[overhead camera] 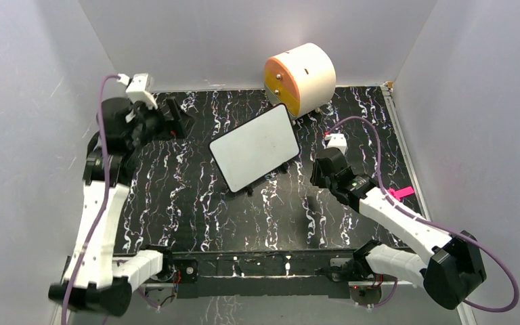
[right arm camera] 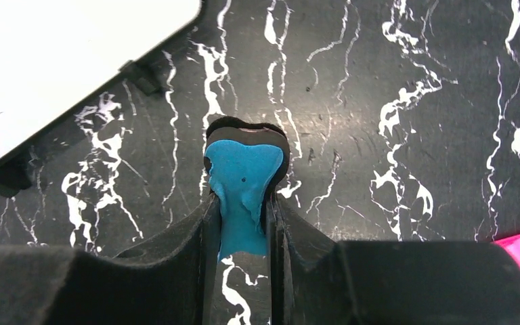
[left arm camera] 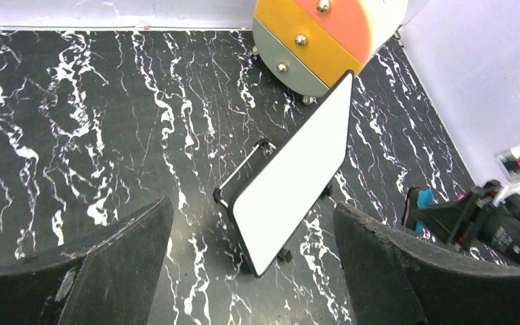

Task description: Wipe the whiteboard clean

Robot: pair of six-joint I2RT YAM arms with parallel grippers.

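The black-framed white whiteboard sits mid-table, seemingly blank. At its four o'clock the right gripper pinches a blue felt eraser; the left gripper, at ten o'clock, gapes empty. Best lower the eraser flat before releasing.

No text, label, brand, number or sign can be read in any of the views. The whiteboard, at the middle of the scene, shows a plain white face. In the right wrist view, a few faint dark specks on it are too small to make out as writing.
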